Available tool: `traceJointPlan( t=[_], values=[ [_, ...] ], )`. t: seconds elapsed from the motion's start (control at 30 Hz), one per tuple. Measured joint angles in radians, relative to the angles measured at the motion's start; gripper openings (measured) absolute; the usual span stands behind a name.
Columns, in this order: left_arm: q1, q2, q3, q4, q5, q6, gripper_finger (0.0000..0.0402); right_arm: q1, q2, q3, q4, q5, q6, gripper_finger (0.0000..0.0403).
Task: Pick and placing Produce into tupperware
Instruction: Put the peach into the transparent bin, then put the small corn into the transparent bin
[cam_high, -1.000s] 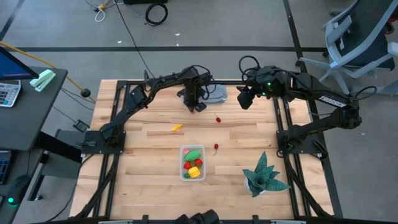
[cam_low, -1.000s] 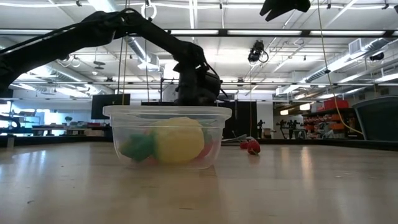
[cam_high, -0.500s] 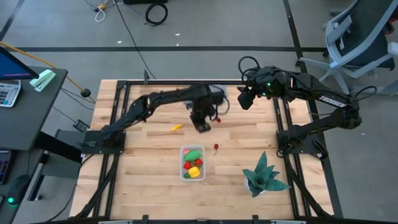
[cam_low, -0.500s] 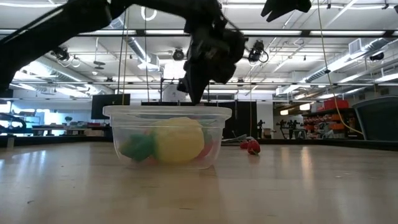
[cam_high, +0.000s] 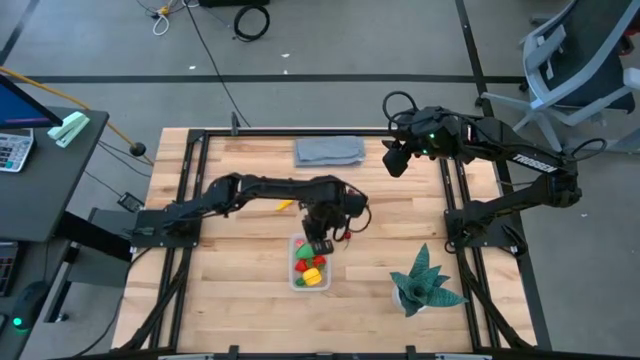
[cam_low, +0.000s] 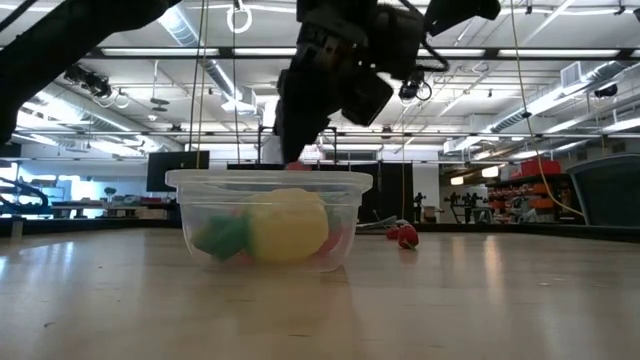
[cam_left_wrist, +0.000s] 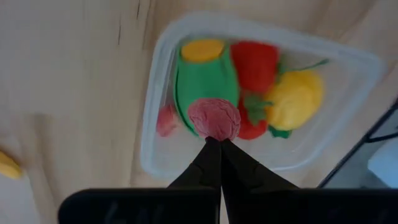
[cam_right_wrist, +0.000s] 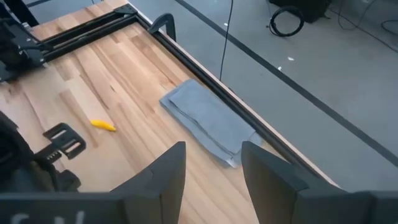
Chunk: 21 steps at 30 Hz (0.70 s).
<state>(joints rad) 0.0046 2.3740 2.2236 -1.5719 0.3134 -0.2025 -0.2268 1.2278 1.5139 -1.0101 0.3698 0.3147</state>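
Note:
The clear tupperware (cam_high: 310, 263) stands near the table's middle front and holds a green oblong (cam_left_wrist: 205, 78), a yellow lemon (cam_left_wrist: 295, 99), red strawberries (cam_left_wrist: 255, 59) and a yellow-orange piece (cam_left_wrist: 202, 50). My left gripper (cam_high: 318, 245) hangs just above the tub's far end, shut on a small pinkish-red strawberry (cam_left_wrist: 214, 119). A yellow-orange sliver (cam_right_wrist: 102, 125) lies on the wood left of the left gripper. A red cherry (cam_low: 405, 235) lies right of the tub. My right gripper (cam_right_wrist: 211, 168) is open and empty, high at the table's far right. My left gripper pinches the pinkish-red strawberry by its edge (cam_left_wrist: 214, 134) between its two fingertips (cam_left_wrist: 208, 155). The fingers point down, from above. The strawberry hangs below the fingertips, clear of the tub's contents and about level with the rim (cam_low: 297, 166).
A folded grey cloth (cam_high: 329, 150) lies at the table's far edge. A green spiky potted plant (cam_high: 425, 280) stands at the near right. Black frame rails (cam_high: 190, 190) run along the table's left and right sides. Bare wood lies left of the tub.
My left gripper has gone from beside the grey cloth toward the table's near edge, staying shut on the pinkish-red strawberry, and now hangs over the tupperware. The strawberry went with it, clear of the table. The cloth, hidden before, now shows whole.

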Motion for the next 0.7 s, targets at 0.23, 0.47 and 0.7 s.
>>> traceJointPlan(
  t=[0.23,0.47,0.7],
  values=[
    [-0.054,-0.001,-0.093,-0.003,-0.003,-0.058,0.0003,0.000,0.000,0.000,0.000,0.000,-0.029,0.0164],
    [-0.074,0.000,-0.097,0.002,-0.085,-0.101,0.0062,0.000,0.000,0.000,0.000,0.000,-0.029,0.0164],
    [-0.071,-0.012,-0.097,0.002,-0.083,-0.101,0.0143,0.000,0.000,0.000,0.000,0.000,-0.029,0.0164]
  ],
)
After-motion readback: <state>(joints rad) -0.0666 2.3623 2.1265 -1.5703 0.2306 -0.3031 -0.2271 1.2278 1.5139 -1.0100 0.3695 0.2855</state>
